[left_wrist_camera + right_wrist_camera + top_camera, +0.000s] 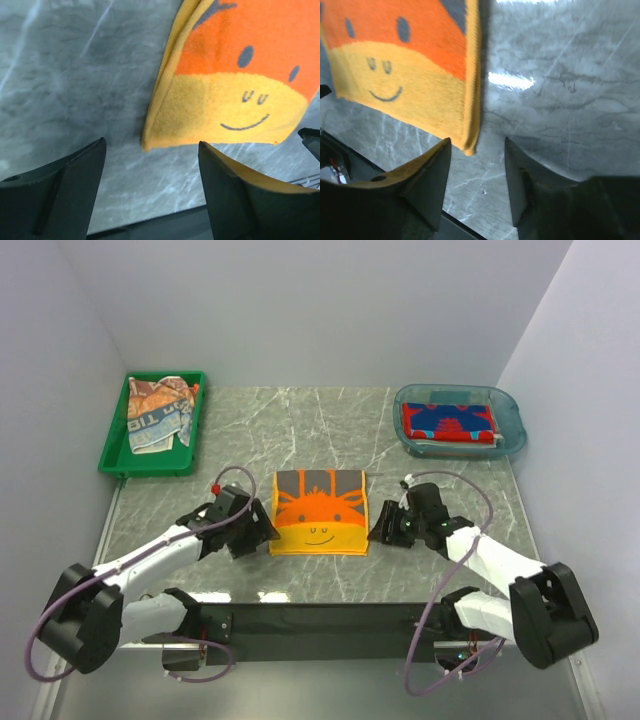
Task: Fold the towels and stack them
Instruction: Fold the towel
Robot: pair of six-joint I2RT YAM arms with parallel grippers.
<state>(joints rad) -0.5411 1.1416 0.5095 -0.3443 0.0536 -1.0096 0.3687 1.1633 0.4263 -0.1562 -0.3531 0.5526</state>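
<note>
Right now the orange towel (320, 512) with the smiling cartoon face lies flat and folded in the middle of the marble-patterned table (450, 490), face up, its yellow edge toward the arms. The left gripper (266, 531) sits low at the towel's near left corner with its jaws standing apart and nothing between them. From its wrist camera the two dark fingers (65, 190) frame the corner of the cloth (225, 95), which lies just ahead of the gap, apart from both tips. The right gripper (378, 528) mirrors it at the near right corner, jaws likewise parted and gripping nothing. In its own view the towel's corner (405, 75) ends just in front of the opening (477, 145).

At the far left a green tray (112, 445) holds a heap of crumpled towels (158, 415), tan and whitish with lettering. At the far right a blue tub (512, 438) holds a red towel (448, 422) with blue markings, lying flat inside.
</note>
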